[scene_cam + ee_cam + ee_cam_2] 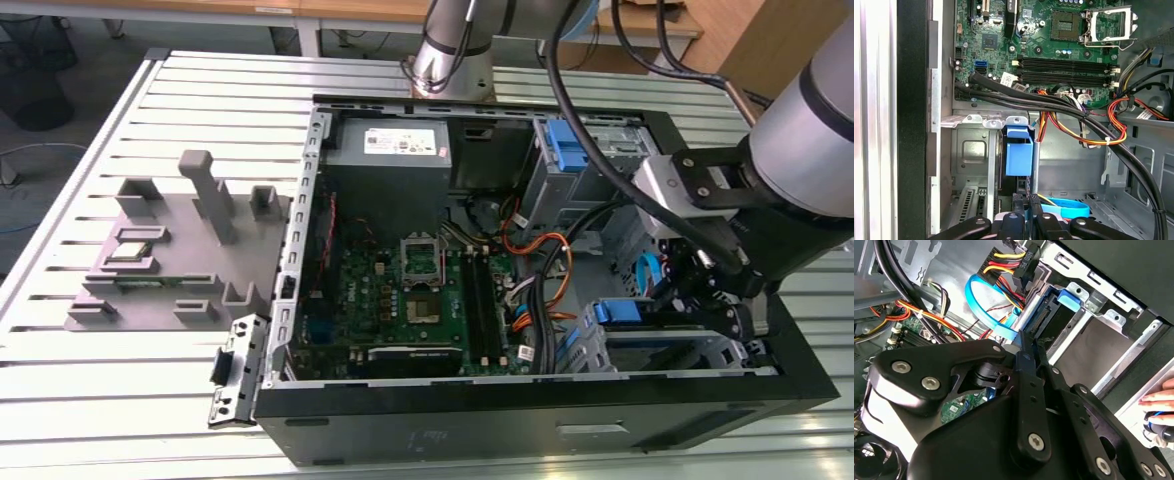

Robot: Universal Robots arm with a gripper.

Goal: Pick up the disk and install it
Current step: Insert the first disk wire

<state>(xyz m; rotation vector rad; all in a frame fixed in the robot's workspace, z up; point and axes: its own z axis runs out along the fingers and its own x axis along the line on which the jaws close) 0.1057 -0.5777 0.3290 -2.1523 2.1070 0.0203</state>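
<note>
The disk (1018, 159) stands on edge in the drive cage (974, 150), its blue carrier seated there; the gripper (1026, 220) still holds the disk, fingers closed on it.

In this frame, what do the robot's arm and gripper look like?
The arm is a silver-grey tube with black cables looped alongside. The gripper is matte black, built of flat linked plates fastened with round silver screws, narrowing to slim black jaws.

This looks like a robot lab: an open computer case (534, 400) lies on a slatted metal table (120, 400) under a robot arm (801, 170), with wooden desks (360, 12) behind.
</note>
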